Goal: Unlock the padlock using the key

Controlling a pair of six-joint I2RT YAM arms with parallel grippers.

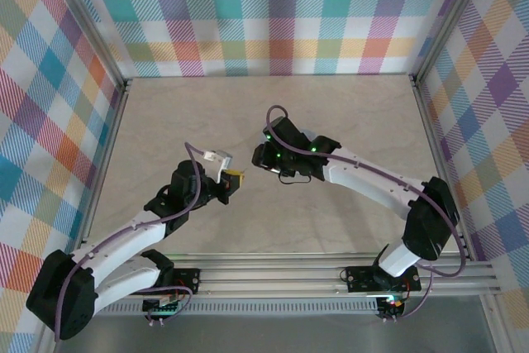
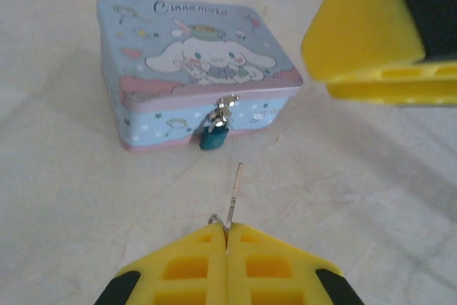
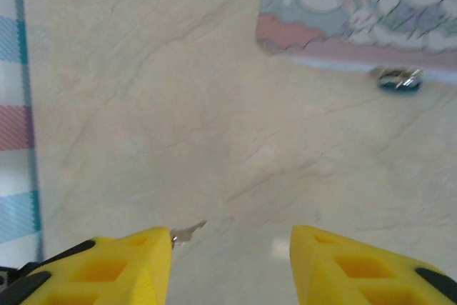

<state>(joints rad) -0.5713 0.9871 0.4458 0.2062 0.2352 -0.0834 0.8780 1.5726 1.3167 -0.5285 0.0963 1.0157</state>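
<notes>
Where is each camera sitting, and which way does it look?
Top external: above and behind, looking down at the table; the left arm and right arm show.
Left wrist: low, facing the tin box and padlock; left fingers pinch the key.
Right wrist: low, facing the table; right fingers apart.
Shared: both wrist views catch the tin box and padlock.
</notes>
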